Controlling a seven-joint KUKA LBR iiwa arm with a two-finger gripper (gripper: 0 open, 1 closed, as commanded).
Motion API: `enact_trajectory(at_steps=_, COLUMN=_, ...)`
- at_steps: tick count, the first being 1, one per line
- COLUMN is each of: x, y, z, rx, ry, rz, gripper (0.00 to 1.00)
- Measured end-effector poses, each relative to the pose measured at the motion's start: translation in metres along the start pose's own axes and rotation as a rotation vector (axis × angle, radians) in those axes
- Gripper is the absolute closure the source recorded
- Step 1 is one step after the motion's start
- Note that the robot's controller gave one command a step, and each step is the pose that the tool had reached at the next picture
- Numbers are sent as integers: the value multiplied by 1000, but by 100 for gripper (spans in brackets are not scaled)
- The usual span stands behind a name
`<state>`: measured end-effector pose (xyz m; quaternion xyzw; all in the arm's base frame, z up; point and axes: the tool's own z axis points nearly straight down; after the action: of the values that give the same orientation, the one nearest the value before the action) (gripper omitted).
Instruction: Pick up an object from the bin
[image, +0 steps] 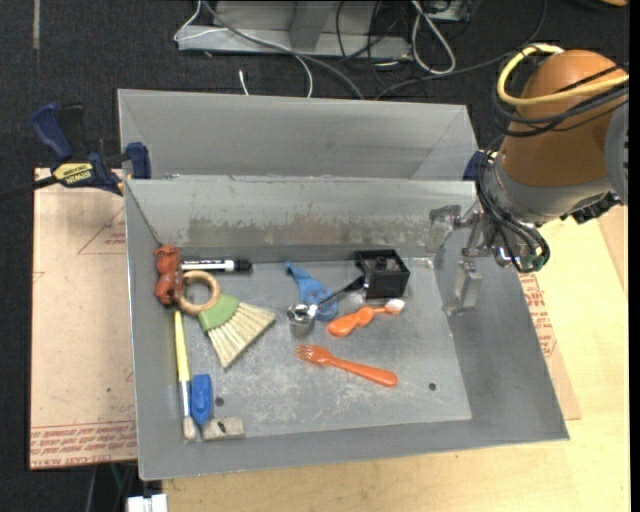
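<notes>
The two-finger metal gripper (461, 288) hangs at the right of the grey metal bin (300, 215), over bare floor. How wide it stands cannot be told, but it grips nothing. Nearest, to its left, lie a small black box (383, 272) and an orange plastic toothbrush (358, 319).

The single camera looks down on the rectangular grey metal bin (300, 400) from above, slightly to one side. The full bin is in frame; the orange-covered robot arm (560, 120) sits at the right.
</notes>
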<state>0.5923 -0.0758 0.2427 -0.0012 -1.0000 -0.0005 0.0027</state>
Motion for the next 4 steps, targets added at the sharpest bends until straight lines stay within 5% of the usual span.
enact_trajectory(at_steps=1, x=-1, y=0, z=-5, rx=1, ry=-8, rz=-2, gripper=0)
enact_trajectory(at_steps=2, x=-17, y=25, z=59, rx=1, ry=-11, rz=-117, gripper=0)
enact_trajectory(at_steps=3, x=-35, y=68, z=83, rx=2, ry=-15, rz=-279, gripper=0)
enact_trajectory(at_steps=4, x=-54, y=73, z=98, rx=4, ry=-14, rz=-621, gripper=0)
